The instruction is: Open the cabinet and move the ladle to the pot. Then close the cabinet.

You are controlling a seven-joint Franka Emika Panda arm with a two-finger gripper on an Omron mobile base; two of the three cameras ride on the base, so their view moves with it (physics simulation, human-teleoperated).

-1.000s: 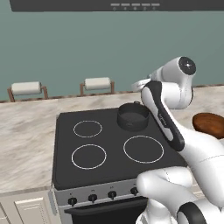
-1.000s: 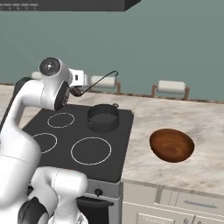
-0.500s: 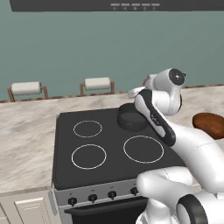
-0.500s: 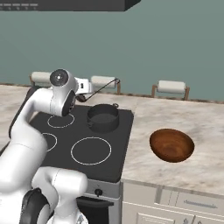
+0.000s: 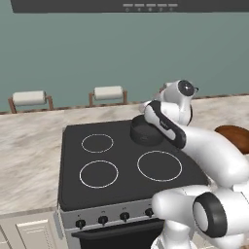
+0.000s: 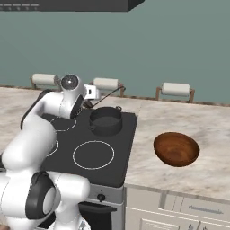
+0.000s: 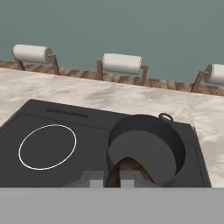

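Note:
A dark grey pot [image 6: 105, 120] stands on the back right burner of the black stove [image 6: 96, 166]; it also shows in the left base view [image 5: 144, 134] and the hand view [image 7: 148, 146]. My gripper [image 6: 91, 103] hangs just left of the pot's rim, shut on the black ladle [image 6: 110, 93]. The ladle's thin handle slants up and to the right over the pot, hook end highest. In the hand view my gripper [image 7: 111, 177] sits at the pot's near rim with a dark curved piece of the ladle [image 7: 124, 168] between the tips. White cabinets are in view under the counter.
A wooden bowl [image 6: 176, 148] sits on the marble counter right of the stove. Three paper towel holders [image 7: 122, 64] line the back wall. A dark range hood [image 6: 67, 4] hangs above the stove. The front burners [image 6: 93, 154] are bare.
The hand has come down and moved towards the pot with the ladle in it; the ladle's handle now lies lower over the pot. The pot and bowl have not moved.

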